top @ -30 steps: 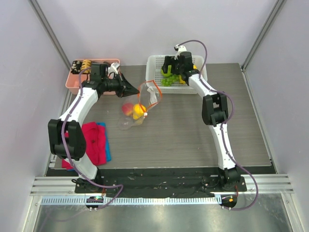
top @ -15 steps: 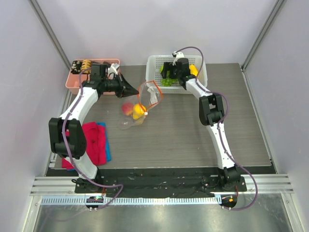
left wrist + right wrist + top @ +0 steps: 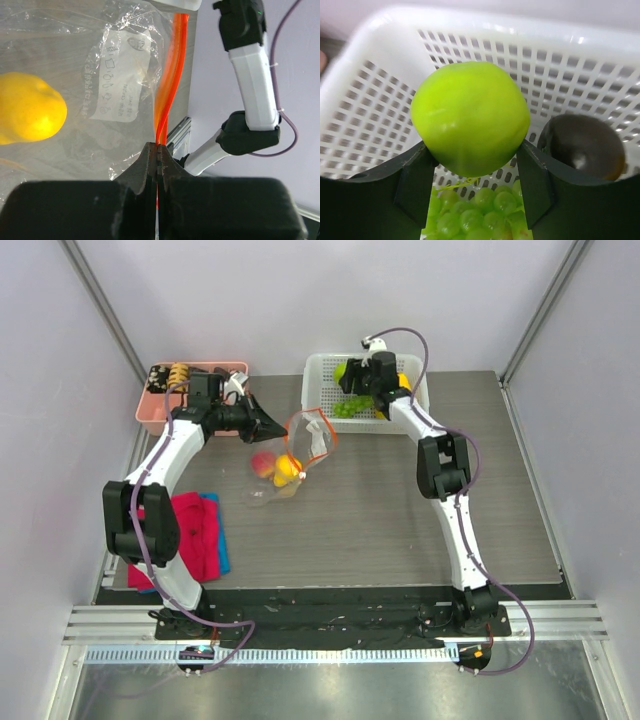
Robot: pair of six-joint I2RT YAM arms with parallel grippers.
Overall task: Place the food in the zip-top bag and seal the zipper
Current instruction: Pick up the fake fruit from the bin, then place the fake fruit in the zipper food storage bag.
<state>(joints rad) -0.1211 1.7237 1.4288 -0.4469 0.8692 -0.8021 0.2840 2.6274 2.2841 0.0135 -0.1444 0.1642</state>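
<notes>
You have the glossy green toy apple (image 3: 470, 117) clamped between your right jaws, above the bunch of green grapes (image 3: 480, 212) and beside the dark round plum (image 3: 585, 145) in the white perforated basket (image 3: 375, 95); this looks like the carrying step. The crinkly clear zip-top bag (image 3: 297, 455) lies left of the basket on the grey counter (image 3: 400, 510), with a yellow lemon (image 3: 27, 107) and a red apple (image 3: 262, 464) inside; your left jaws pinch its orange-red zipper strip (image 3: 167, 90), propping the mouth open. Next, rise over the basket's left wall; the counter between is bare, but the mouth is small, so line up squarely.
</notes>
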